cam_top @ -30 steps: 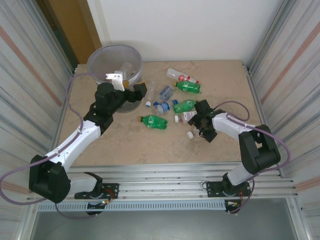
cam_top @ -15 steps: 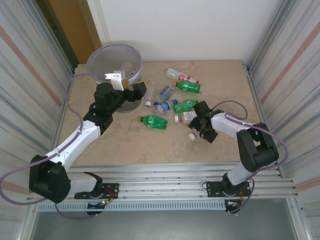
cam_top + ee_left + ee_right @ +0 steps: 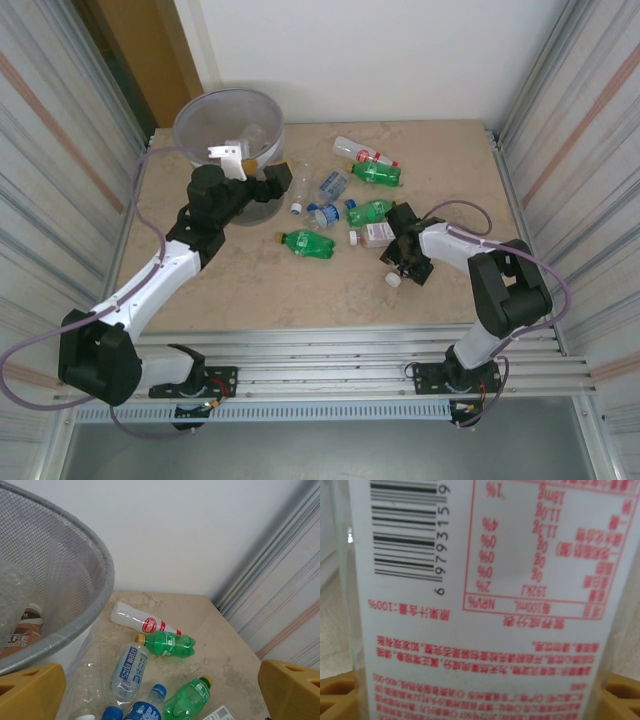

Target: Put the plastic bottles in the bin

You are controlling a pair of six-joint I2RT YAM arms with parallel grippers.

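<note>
The bin (image 3: 200,105) stands at the table's far left, and through its mesh wall (image 3: 100,595) a brownish bottle (image 3: 22,630) shows inside. My left gripper (image 3: 275,180) hangs open beside the bin's rim with nothing between its fingers (image 3: 30,690). Several plastic bottles lie mid-table: a green one (image 3: 308,243), a second green one (image 3: 370,211), a third (image 3: 378,174), and a clear red-labelled one (image 3: 362,152). My right gripper (image 3: 397,255) is down over a white-labelled bottle (image 3: 495,605), which sits between its fingers (image 3: 340,695); a white cap (image 3: 392,278) pokes out beside it.
A clear "soda water" bottle (image 3: 129,669) and a blue-capped bottle (image 3: 145,707) lie close to the bin's foot. Corrugated metal walls (image 3: 580,120) close both sides of the table. Bare tabletop (image 3: 300,290) runs along the near edge.
My right gripper has slid slightly toward the near edge and its jaws have narrowed around the white-labelled bottle; the white cap shifted with it. The left arm has not moved.
</note>
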